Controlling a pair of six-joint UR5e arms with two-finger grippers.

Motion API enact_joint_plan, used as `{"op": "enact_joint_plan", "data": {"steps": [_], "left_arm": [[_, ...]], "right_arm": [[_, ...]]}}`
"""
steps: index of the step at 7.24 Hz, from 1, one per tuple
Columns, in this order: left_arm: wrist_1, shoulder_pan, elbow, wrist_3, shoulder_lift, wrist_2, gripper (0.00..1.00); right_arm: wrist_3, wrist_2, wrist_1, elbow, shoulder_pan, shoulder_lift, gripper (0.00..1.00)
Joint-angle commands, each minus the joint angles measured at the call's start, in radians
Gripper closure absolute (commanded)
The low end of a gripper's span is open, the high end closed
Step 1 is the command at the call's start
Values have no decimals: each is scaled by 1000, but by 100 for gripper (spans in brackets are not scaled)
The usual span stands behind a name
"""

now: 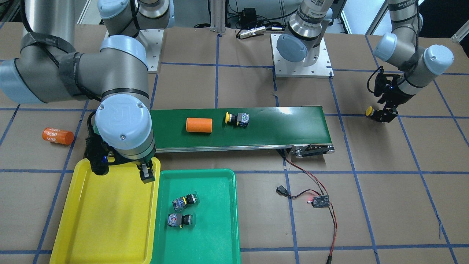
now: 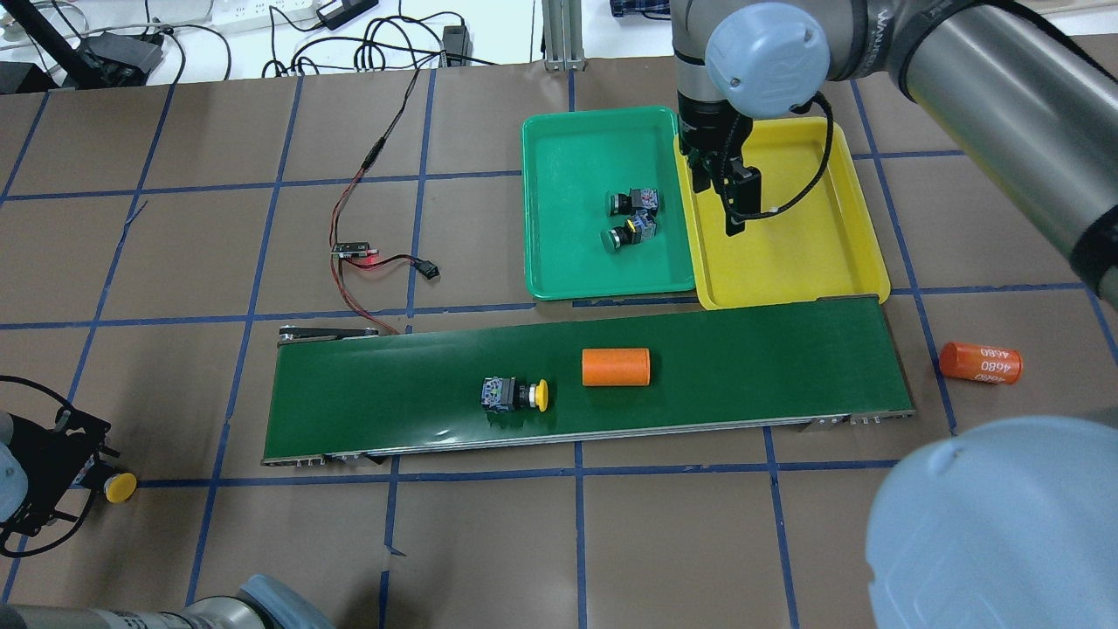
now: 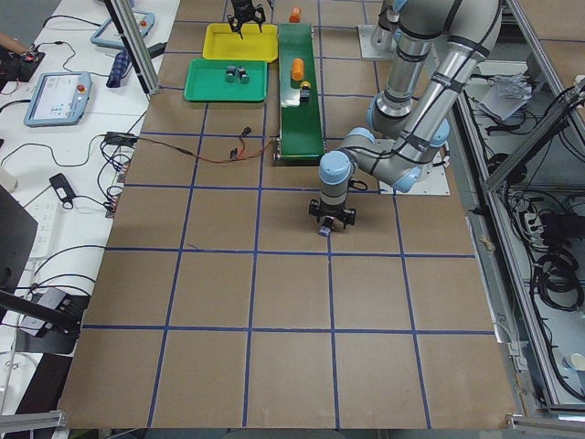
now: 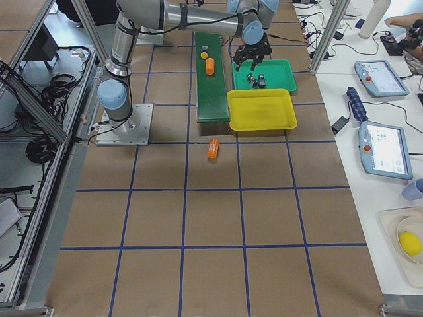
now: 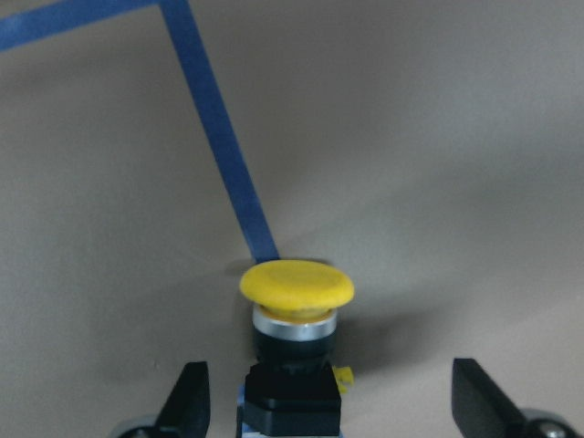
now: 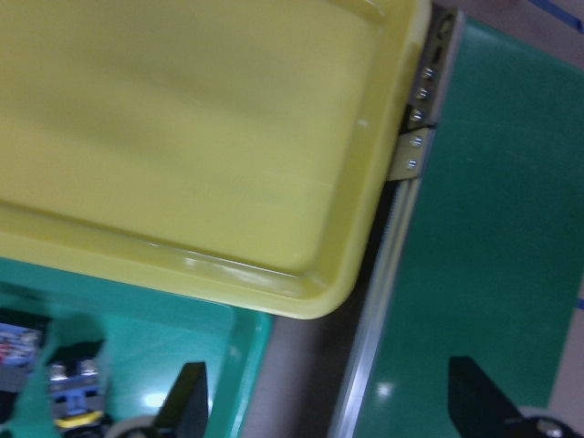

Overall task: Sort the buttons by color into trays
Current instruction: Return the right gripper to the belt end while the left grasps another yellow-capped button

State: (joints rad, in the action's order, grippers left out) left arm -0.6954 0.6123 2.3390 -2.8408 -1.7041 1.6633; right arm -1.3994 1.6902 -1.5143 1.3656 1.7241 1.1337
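I'm seeing left gripper (image 5: 327,383) gaping around yellow button (image 5: 297,285) | right gripper (image 6: 328,379) hovering over yellow tray (image 6: 182,137), fingers spread, empty.

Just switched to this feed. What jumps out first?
Two green buttons lie in the green tray, while the yellow tray beside it shows no button, with the open right gripper hanging over it. One yellow button lies on the belt next to an orange cylinder. The open left gripper straddles the other yellow button far off on the table.
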Motion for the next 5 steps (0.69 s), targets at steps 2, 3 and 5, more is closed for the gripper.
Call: {"op": "enact_joint_plan", "data": {"steps": [2, 3, 5], "left_arm": [[56, 1, 0, 3, -32, -14, 79], [57, 0, -3, 14, -32, -13, 92], [56, 0, -3, 55, -7, -13, 100]], "right_arm": [[4, -99, -54, 287, -1, 203, 0], [3, -98, -213, 391, -7, 245, 0], [4, -99, -387, 560, -32, 300, 0]]}}
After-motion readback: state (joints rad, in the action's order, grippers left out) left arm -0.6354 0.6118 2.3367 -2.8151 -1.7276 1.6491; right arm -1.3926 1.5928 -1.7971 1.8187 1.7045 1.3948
